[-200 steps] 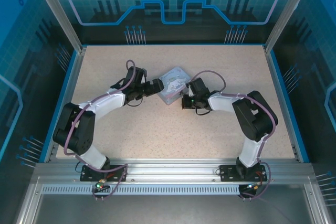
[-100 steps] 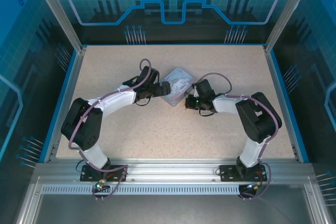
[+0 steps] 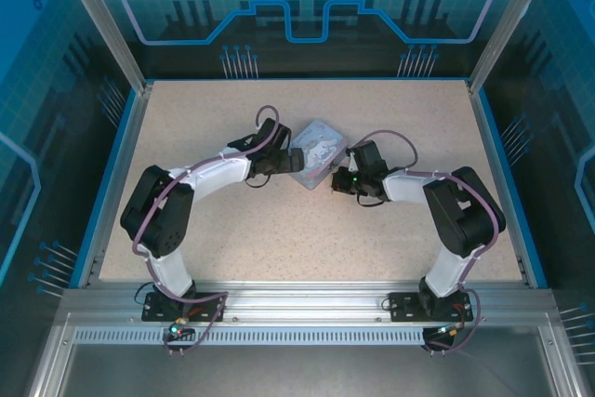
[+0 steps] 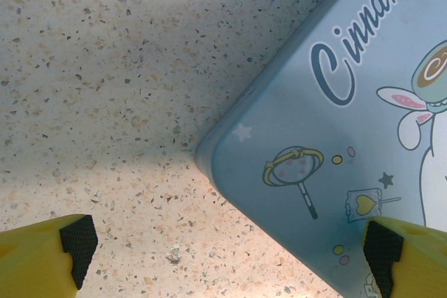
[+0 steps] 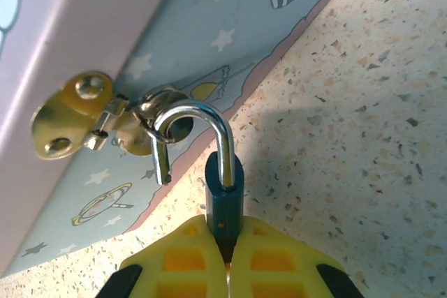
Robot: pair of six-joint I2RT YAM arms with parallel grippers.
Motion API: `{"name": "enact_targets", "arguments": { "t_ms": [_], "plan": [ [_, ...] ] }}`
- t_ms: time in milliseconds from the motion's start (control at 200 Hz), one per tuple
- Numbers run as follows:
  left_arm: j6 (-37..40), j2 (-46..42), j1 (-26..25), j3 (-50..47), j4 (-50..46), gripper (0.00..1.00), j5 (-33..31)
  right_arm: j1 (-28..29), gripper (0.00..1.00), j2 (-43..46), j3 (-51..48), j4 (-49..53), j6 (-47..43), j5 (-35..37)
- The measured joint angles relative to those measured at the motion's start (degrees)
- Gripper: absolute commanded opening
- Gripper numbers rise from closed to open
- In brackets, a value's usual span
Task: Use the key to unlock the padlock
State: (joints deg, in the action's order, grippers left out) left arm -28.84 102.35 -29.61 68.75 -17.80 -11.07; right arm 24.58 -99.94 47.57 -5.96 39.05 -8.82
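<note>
Sliding in since a second ago, left pincer (image 4: 229, 242) gapes wide astride the tin (image 4: 314, 172) corner; right pincer (image 5: 227, 242) clamps the padlock (image 5: 225, 190) body between its tips, sprung shackle just beyond, hooked in the hasp (image 5: 77, 113).

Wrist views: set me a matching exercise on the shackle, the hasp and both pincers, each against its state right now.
1. shackle
2. right pincer
3. left pincer
4. hasp

A. open, above the tin's corner
B. brass-coloured, mounted on the tin
C. one end out of the lock body
D. shut on the padlock

Pairs: 1-C, 2-D, 3-A, 4-B
</note>
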Motion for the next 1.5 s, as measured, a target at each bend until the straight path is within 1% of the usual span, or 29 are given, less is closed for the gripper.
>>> {"name": "enact_targets", "arguments": {
  "t_ms": [195, 555, 980, 1501],
  "plan": [
    [0.9, 1.1, -0.6, 1.3, -0.5, 0.99, -1.4, -0.5, 0.0, 0.0, -0.2, -0.9, 0.5, -0.8],
    [1.0, 1.2, -0.9, 1.3, -0.4, 0.99, -2.0, -1.6, 0.0, 0.0, -1.1, -3.0, 2.2, -2.2],
    [1.0, 1.6, -1.2, 1.8, -0.3, 0.99, -2.2, -2.9, 0.0, -0.7, -3.6, -9.7, 8.0, -5.3],
    [1.0, 1.7, -1.2, 1.8, -0.3, 0.99, -2.3, -3.4, 0.0, -2.8, -4.2, -16.1, 14.8, -6.3]
  ]
}}
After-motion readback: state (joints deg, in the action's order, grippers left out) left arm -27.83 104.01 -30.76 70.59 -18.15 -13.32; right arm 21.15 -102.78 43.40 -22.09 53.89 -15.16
